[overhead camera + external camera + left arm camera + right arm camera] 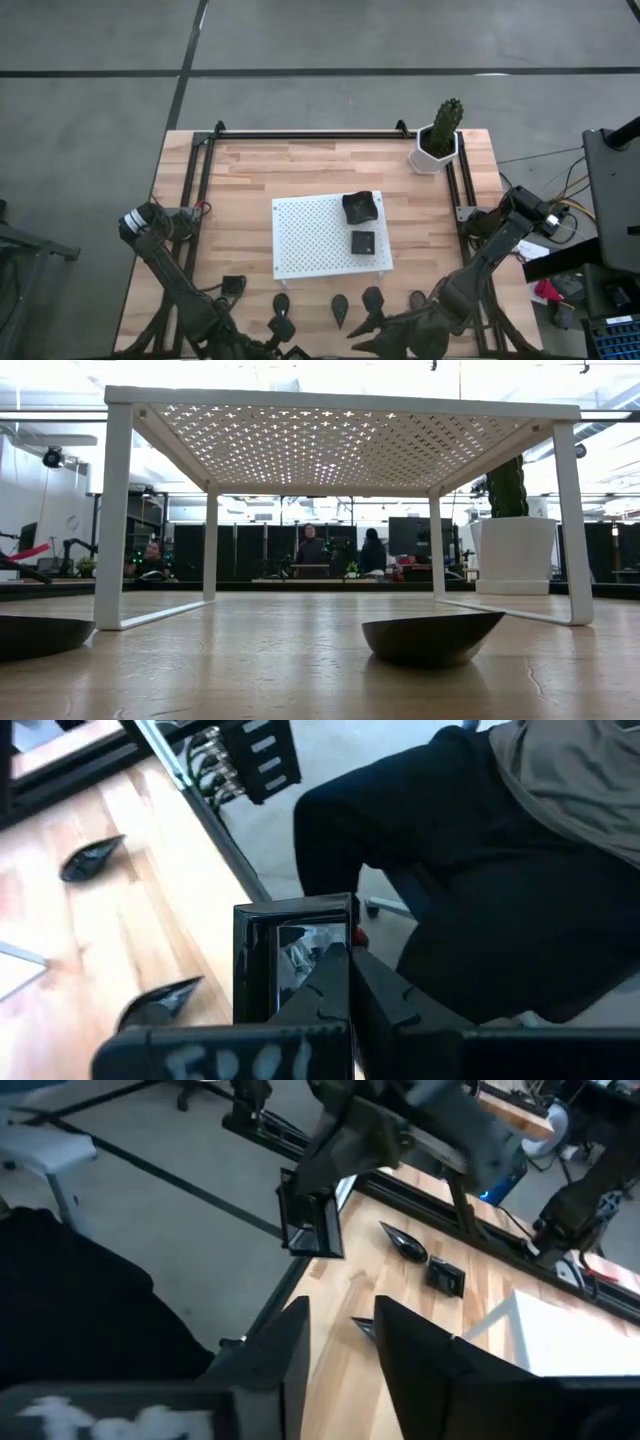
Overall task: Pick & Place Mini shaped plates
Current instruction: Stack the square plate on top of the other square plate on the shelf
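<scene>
My left gripper [345, 955] is shut on a glossy black square plate [290, 950], held in the air at the table's near edge [310, 1220]. My right gripper [340, 1320] stands open beside it, also at the near edge [365, 335], with nothing between its fingers. Two black plates [360, 207] [362, 241] lie on top of the white perforated board [300, 235], which stands on its legs. Along the near side a small square plate [233, 285] and several teardrop plates [341, 308] lie on the wood. My left gripper pinches one side of the square plate's rim [335, 935] between its two fingers. The plate stands on edge, its hollow side turned toward the wrist, and is lifted clear of the table. In the right wrist view it hangs below the fingers [345, 1175].
A white hexagonal pot with a cactus [437, 140] stands at the far right corner. Black rails [300, 135] frame the tabletop. A person in dark clothes [500, 870] is close to the near edge. In the low view a dark plate [432, 638] lies before the board's legs.
</scene>
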### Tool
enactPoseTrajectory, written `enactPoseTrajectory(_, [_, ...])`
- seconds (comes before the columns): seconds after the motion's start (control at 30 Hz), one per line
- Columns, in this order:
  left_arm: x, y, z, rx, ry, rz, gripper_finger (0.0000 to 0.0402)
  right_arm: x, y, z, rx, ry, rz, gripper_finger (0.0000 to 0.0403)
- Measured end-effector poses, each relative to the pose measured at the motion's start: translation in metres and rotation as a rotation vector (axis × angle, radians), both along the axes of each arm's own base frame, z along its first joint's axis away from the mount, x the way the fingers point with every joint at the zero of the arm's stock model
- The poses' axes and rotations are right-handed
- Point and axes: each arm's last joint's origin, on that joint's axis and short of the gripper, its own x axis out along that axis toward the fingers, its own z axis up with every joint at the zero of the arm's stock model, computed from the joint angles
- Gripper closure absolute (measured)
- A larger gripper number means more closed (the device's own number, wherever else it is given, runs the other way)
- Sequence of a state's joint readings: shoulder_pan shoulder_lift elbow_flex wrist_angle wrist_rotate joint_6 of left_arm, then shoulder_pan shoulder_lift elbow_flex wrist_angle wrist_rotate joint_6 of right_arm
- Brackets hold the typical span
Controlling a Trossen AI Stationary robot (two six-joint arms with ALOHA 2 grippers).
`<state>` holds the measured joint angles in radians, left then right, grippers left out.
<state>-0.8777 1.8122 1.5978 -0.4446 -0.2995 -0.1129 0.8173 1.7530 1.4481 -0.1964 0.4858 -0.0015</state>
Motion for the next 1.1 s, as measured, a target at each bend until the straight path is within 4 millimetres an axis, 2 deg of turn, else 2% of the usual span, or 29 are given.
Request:
enactPoseTrajectory(0.17, [0.009, 0.008, 0.000, 0.022, -0.016, 0.027, 0.0401, 0.007, 0.007, -0.011, -0.037, -0.028, 0.023, 0.0249])
enactPoseTrajectory(0.3, [0.013, 0.011, 0.001, 0.033, -0.029, 0.027, 0.0401, 0.011, 0.010, -0.013, -0.022, -0.047, 0.023, 0.0235])
enactPoseTrajectory(0.53, [0.021, 0.017, 0.003, 0.062, -0.082, 0.029, 0.0401, 0.017, 0.012, -0.017, -0.012, -0.063, 0.059, 0.0243])
enactPoseTrajectory(1.1, [0.041, 0.033, 0.008, 0.118, -0.171, 0.054, 0.0401, 0.030, 0.002, -0.019, 0.014, -0.056, 0.050, 0.0257])
